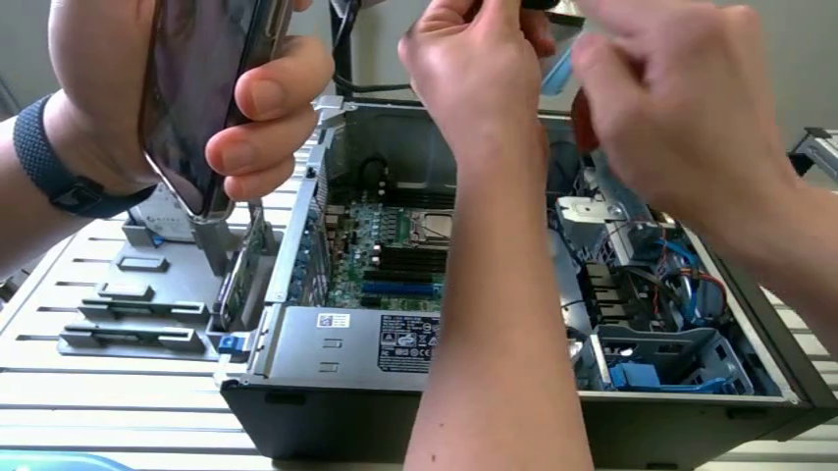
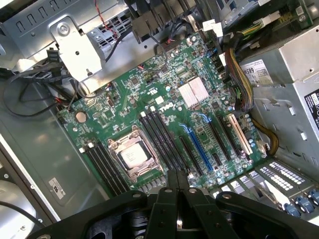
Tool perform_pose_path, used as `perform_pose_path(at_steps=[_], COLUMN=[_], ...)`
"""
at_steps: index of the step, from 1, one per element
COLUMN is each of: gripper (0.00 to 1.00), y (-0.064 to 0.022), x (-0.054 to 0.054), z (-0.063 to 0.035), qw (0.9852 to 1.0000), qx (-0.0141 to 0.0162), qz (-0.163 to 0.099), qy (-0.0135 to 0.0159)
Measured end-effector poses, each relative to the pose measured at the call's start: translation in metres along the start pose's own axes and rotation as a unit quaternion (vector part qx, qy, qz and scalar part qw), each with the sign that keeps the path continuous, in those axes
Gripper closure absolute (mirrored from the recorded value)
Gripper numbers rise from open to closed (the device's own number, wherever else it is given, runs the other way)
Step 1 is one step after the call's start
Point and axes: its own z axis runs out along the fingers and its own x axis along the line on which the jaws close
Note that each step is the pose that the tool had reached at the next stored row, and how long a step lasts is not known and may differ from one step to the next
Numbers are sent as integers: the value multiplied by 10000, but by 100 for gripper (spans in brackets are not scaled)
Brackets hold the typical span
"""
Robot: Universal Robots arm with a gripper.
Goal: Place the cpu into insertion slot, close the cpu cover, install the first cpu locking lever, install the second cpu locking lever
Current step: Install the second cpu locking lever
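The cpu [image 2: 134,157] is a pale square chip lying flat inside the insertion slot [image 2: 114,148] on the green board. The cpu cover [image 2: 147,174], a silvery frame, lies flat around the chip with the chip showing through its cutout. My gripper [image 2: 177,180] hangs above the board a short way from the socket, beside the black memory slots, shut with nothing between its black fingers. In the exterior view the insertion slot [image 1: 433,228] sits mid-board inside the open computer case, with a person's forearm close beside it.
A person's hands [image 1: 497,88] reach over the open case [image 1: 524,402], and another hand holds a dark flat device [image 1: 203,78] at the exterior view's left. Memory slots [image 2: 162,139], blue slots [image 2: 197,149], cable bundles [image 2: 239,79] and a metal bracket [image 2: 77,47] surround the socket.
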Motion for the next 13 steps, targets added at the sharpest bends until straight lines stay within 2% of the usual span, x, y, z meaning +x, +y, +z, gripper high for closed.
perform_pose_path(at_steps=[13], gripper=[89], y=[1], x=[1], z=[0], qw=[10000], qx=[0], qz=[5], qy=[0])
